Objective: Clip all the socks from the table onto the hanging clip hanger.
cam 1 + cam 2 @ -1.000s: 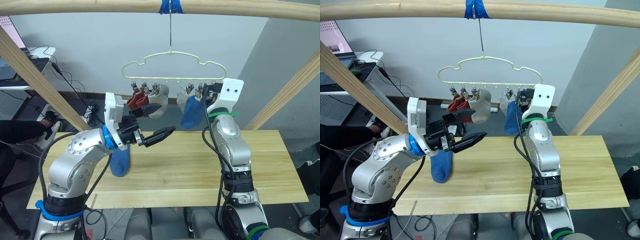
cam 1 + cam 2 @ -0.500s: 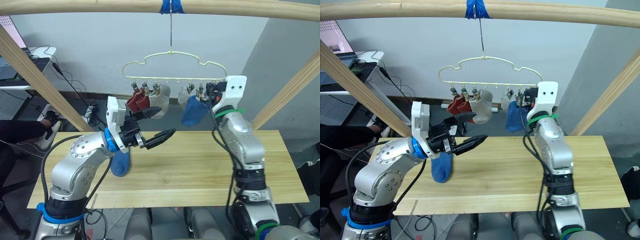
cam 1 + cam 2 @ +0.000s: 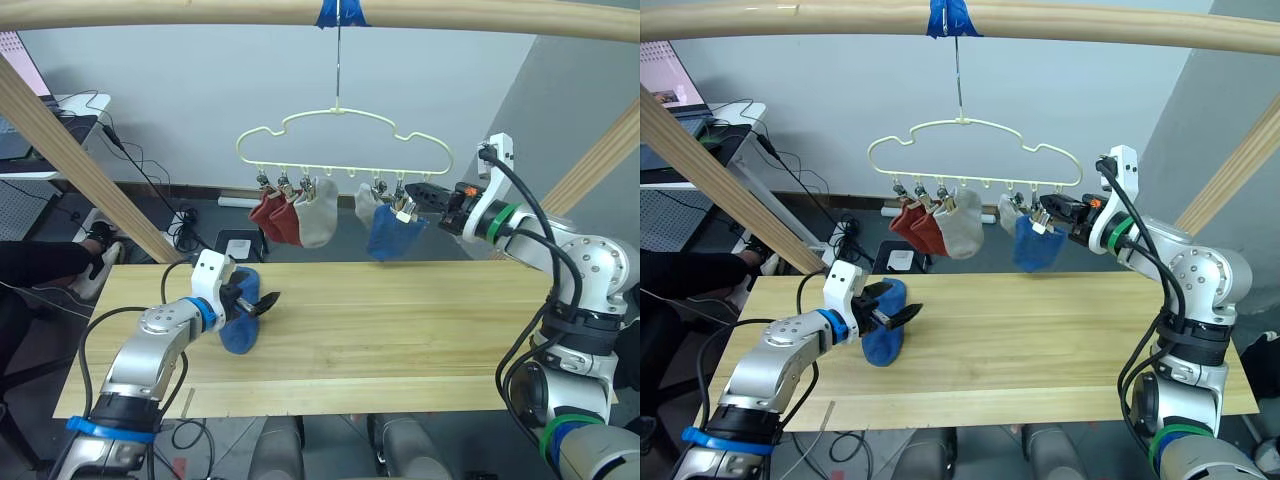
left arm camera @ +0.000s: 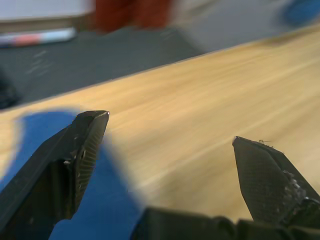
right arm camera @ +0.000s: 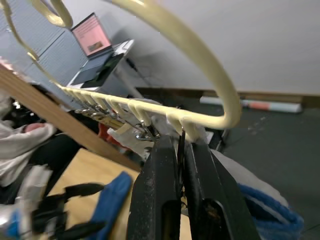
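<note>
Left gripper point(image 3: 262, 302) hangs low over the table point(image 3: 420, 330), fingers spread wide, right at the last blue sock point(image 3: 240, 325) lying flat near the table's left end. Right gripper point(image 3: 418, 196) reaches up to the hanger point(image 3: 340, 140), fingers pressed together on the rightmost clip point(image 5: 181, 150), just above the hung blue sock point(image 3: 392, 235). Two red socks point(image 3: 275, 215) and two grey ones point(image 3: 318, 212) are clipped up as well. I'd judge the sock soft, light and floppy: it will sag and fold once lifted. Best pinch it by the cuff edge, so a neat bit of fabric stands ready for the free clip.
</note>
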Robot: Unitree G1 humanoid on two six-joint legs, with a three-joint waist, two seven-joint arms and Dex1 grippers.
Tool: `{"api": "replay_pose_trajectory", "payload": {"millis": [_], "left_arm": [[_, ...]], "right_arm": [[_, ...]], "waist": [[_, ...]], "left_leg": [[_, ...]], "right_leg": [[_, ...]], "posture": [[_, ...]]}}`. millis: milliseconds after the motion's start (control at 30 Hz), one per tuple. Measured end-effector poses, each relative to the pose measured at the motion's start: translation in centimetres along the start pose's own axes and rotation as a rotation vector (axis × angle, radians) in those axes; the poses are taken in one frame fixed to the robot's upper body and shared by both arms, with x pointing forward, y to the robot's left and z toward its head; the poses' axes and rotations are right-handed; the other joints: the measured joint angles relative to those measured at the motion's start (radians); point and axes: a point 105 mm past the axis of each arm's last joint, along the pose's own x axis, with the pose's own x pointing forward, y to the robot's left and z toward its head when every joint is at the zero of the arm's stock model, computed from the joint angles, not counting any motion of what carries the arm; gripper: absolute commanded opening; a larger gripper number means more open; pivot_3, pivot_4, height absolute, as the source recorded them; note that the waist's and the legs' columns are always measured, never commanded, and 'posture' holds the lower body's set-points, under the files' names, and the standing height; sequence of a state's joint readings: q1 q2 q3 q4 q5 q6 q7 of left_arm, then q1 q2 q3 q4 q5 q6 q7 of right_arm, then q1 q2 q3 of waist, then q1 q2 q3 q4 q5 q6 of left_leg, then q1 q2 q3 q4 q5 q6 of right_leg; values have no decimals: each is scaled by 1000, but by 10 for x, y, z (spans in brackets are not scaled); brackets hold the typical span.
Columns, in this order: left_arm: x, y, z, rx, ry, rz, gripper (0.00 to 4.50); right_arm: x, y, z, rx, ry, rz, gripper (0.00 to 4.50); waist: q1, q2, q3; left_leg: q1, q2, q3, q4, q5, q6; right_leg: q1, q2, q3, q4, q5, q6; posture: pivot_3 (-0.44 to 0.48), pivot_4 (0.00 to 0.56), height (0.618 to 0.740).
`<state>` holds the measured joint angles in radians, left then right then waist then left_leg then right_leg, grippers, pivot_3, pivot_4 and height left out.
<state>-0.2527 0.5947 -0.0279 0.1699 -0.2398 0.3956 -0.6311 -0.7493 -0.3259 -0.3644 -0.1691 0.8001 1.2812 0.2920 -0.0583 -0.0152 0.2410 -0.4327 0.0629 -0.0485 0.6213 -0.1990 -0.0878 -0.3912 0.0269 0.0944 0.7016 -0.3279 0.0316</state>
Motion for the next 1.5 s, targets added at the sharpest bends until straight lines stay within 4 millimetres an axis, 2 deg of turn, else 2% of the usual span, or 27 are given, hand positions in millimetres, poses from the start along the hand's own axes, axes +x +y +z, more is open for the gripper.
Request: {"api": "replay_pose_trajectory", "payload": {"millis": [133,267,400,667,800,867,900,1033,1233,1333,1500], "left_arm": [[16,-1,-21,19,72,8,4500],[26,7,-30,11,107,56,4500],[26,16,-31,-15,105,87,3681],[21,20,-35,-36,106,81,1403],[18,14,-37,-38,102,42,188],[16,4,-37,-45,90,-6,31],[15,-5,-34,-54,68,-51,31],[11,-35,-5,-51,-43,-231,31],[-18,-85,75,73,-310,-547,31],[-23,-97,102,120,-408,-593,31],[-18,-106,127,126,-516,-576,31]], "right_arm": [[1,0,0,11,10,-10,11],[1,2,-1,17,17,-11,11],[1,1,0,16,13,-23,0],[0,0,3,29,-5,-36,0],[0,1,3,31,-9,-36,0],[0,0,4,32,-14,-37,0],[0,0,4,32,-18,-38,0],[1,0,4,29,-17,-38,0],[-2,1,-1,90,17,4,0],[-7,5,-1,215,26,63,0],[-9,9,-6,290,54,65,0]], "waist": [[0,0,0],[-3,0,0],[-9,0,0],[-22,0,0],[-25,0,0],[-25,0,0],[-25,0,0],[-22,0,0],[-22,0,0],[-23,0,0],[-24,0,0]], "left_leg": [[0,0,1,-1,0,0],[0,1,0,-3,0,0],[0,0,1,-3,0,0],[0,0,1,-3,0,0],[0,0,1,-3,0,0],[0,0,1,-4,0,0],[0,1,1,-4,0,0],[0,1,0,-4,0,0],[0,0,0,-6,0,0],[0,0,1,-6,0,0],[0,0,1,-7,0,0]], "right_leg": [[0,0,0,-2,0,0],[0,0,0,-2,0,0],[0,0,0,-2,0,0],[0,0,0,-2,0,0],[0,0,0,-2,0,0],[0,0,0,-3,0,0],[0,0,0,-3,0,0],[0,-1,-1,-3,0,0],[0,-1,0,-4,0,0],[0,0,0,-4,0,0],[0,0,0,-5,0,0]], "posture": [[-74,229,740],[-89,231,740],[-96,237,740],[-93,240,740],[-93,240,740],[-93,240,740],[-60,245,740],[-53,244,740],[-61,241,740],[-70,239,740],[-86,236,740]]}}
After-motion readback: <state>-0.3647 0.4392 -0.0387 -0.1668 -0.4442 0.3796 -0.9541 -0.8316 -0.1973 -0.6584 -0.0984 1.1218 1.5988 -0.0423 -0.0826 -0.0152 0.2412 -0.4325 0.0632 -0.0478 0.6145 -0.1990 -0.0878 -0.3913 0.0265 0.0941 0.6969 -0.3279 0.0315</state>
